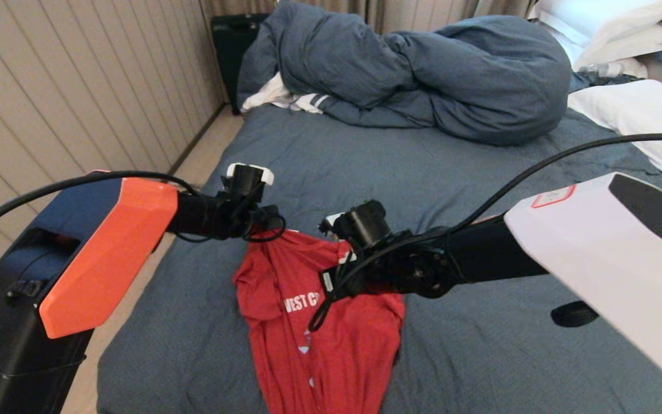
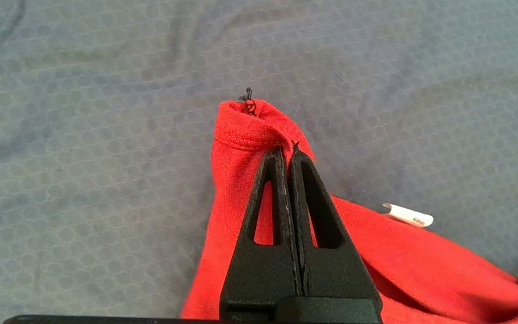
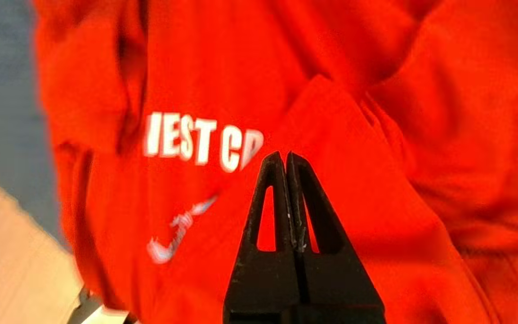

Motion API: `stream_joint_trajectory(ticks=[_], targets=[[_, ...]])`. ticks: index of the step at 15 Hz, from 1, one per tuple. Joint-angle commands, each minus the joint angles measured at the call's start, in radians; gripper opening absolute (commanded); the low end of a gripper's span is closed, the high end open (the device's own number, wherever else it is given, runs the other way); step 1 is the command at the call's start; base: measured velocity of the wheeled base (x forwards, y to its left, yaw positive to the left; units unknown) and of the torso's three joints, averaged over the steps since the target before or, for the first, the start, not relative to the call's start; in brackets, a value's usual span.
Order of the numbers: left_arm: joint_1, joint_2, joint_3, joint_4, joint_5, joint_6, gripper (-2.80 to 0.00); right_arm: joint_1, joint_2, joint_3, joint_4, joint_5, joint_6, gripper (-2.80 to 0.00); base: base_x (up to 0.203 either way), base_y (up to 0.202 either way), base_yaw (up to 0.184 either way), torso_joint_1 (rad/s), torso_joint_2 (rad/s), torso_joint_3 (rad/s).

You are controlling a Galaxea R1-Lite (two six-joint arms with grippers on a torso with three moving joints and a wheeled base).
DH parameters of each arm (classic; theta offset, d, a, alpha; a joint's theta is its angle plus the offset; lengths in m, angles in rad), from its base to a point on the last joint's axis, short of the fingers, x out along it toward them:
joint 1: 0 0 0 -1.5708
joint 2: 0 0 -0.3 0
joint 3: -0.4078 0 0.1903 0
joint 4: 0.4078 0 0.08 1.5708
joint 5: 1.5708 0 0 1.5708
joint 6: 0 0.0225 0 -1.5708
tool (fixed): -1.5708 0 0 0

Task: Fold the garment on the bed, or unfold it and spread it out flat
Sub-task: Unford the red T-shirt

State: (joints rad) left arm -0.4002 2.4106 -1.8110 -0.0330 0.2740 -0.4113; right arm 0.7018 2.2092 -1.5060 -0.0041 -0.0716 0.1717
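Note:
The garment (image 1: 319, 345), a red T-shirt with white "WEST C" lettering showing, hangs bunched from both grippers, and its lower part lies on the bed (image 1: 480, 345) near the front edge. My left gripper (image 2: 287, 150) is shut on a hemmed corner of the red cloth (image 2: 250, 130), held a little above the sheet. A white label (image 2: 407, 215) sticks out of the cloth beside it. My right gripper (image 3: 284, 155) is shut on a fold of the garment (image 3: 376, 202), just beside the lettering (image 3: 203, 141). In the head view the two wrists sit close together over the shirt's top edge.
A bunched blue-grey duvet (image 1: 423, 75) fills the far end of the bed, with a white striped cloth (image 1: 285, 99) under its left side. White pillows (image 1: 641, 109) lie at the right. Floor (image 1: 193, 167) and a panelled wall run along the bed's left edge.

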Motion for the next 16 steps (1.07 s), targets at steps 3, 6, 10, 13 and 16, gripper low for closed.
stream_joint_trajectory(ticks=[3, 6, 10, 13, 16], targets=[[-0.002, -0.004, 0.002, 0.001, 0.002, -0.003, -2.8, 0.037, 0.128, -0.062, 0.002, -0.041, -0.001, -2.8, 0.0, 0.0, 0.0, 0.0, 0.0, 0.0], [-0.003, -0.005, 0.002, 0.001, 0.001, -0.006, -2.8, 0.03, 0.153, -0.025, -0.002, -0.05, -0.034, -2.8, 0.0, 0.0, 0.0, 0.0, 0.0, 0.0], [-0.003, -0.005, 0.002, 0.001, 0.001, -0.004, -2.8, 0.027, 0.13, 0.113, -0.038, -0.054, -0.038, -2.8, 0.0, 0.0, 0.0, 0.0, 0.0, 0.0], [-0.003, -0.011, 0.002, 0.001, 0.001, -0.004, -2.8, 0.017, 0.042, 0.358, -0.166, -0.061, -0.039, -2.8, 0.0, 0.0, 0.0, 0.0, 0.0, 0.0], [-0.003, -0.01, 0.001, 0.001, 0.001, -0.003, -2.8, 0.003, -0.081, 0.607, -0.289, -0.064, -0.04, -2.8, 0.0, 0.0, 0.0, 0.0, 0.0, 0.0]])
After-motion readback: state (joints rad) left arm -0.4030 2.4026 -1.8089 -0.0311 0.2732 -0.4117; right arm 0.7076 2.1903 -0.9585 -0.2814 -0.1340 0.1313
